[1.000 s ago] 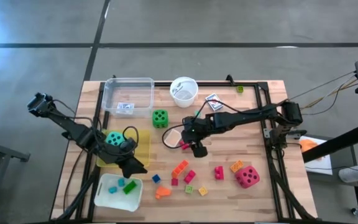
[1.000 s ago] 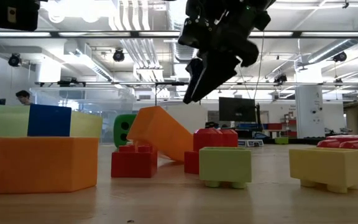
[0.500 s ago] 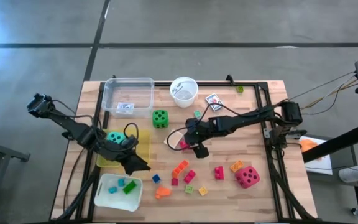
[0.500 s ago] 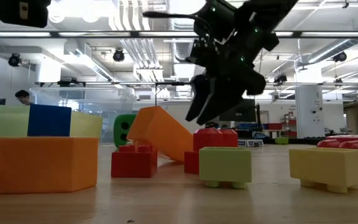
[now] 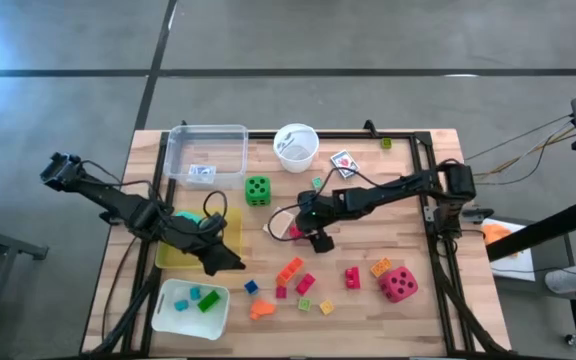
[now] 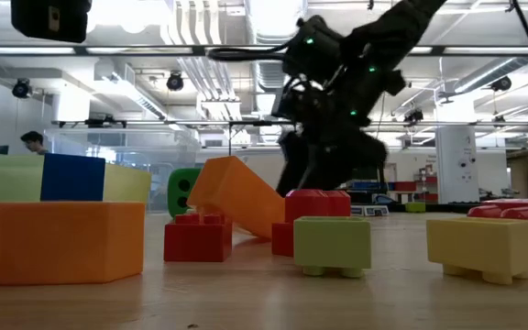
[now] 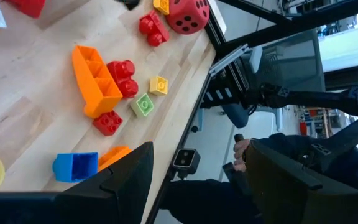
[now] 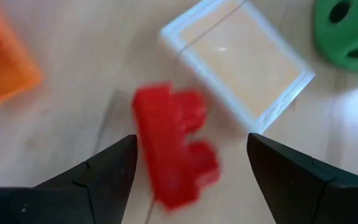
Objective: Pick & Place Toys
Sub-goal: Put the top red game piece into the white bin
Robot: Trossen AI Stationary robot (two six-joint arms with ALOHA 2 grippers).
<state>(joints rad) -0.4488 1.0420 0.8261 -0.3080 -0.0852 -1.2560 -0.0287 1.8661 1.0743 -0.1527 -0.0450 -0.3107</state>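
A: Any writing to read?
B: None legible. Small card pack (image 5: 344, 160) near the white cup (image 5: 295, 146), print too small to make out. Another pack (image 5: 201, 173) inside the clear tray (image 5: 180, 140), same story.

A: Right pincer?
B: Right pincer (image 5: 299, 226) low over mid-counter, fingers apart, straddling a red block (image 8: 173, 144) without touching. Block glossy, studded, lying flat on the wood. Just beside it, a clear-edged card with a pale orange face (image 8: 236, 61), and past that the green die (image 8: 348, 30) with dark pips.

A: Left pincer?
B: Left pincer (image 5: 220, 262) hanging over the near corner of the yellow tray (image 5: 230, 224), fingers parted, nothing between them. Teal die (image 5: 183, 219) on that tray, mostly hidden under the arm.

A: Rest of the toys?
B: Scattered along the front of the counter (image 5: 408, 210): orange long block (image 7: 94, 79), red two-stud block (image 7: 122, 77), small yellow (image 7: 159, 84) and pale green (image 7: 144, 104) pieces, blue block (image 7: 75, 167). Red die (image 5: 399, 283) toward the front right. White tray (image 5: 166, 318) at front left holding teal and green blocks.

A: Room to move?
B: Bare wood right of the red block, between it and the metal frame. Front edge crowded with blocks
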